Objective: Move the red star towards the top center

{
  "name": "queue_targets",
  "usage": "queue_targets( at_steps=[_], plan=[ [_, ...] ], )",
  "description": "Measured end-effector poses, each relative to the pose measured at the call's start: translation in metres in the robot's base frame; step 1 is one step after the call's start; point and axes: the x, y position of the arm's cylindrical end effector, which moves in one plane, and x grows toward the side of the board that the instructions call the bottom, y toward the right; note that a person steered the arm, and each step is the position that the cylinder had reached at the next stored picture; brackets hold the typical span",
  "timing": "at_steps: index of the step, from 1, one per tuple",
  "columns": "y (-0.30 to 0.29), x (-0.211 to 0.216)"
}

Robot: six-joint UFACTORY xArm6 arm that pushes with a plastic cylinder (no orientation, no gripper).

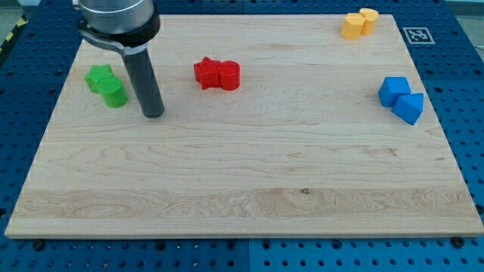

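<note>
The red star lies on the wooden board in the upper left-centre, touching a red cylinder on its right side. My tip rests on the board below and to the left of the red star, well apart from it. The tip stands just right of a green cylinder and a green star.
A yellow block pair sits at the view's top right corner. A blue cube and a blue triangular block sit near the right edge. The board's edge runs along the view's bottom.
</note>
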Motion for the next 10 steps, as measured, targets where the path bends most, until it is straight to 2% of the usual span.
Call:
queue_targets(
  at_steps=[1,4,6,8,9,10],
  plan=[
    [0.017,-0.027],
    [0.064,-0.041],
    [0.075,-0.078],
    [0.093,-0.096],
    [0.103,-0.123],
    [0.107,-0.127]
  ],
)
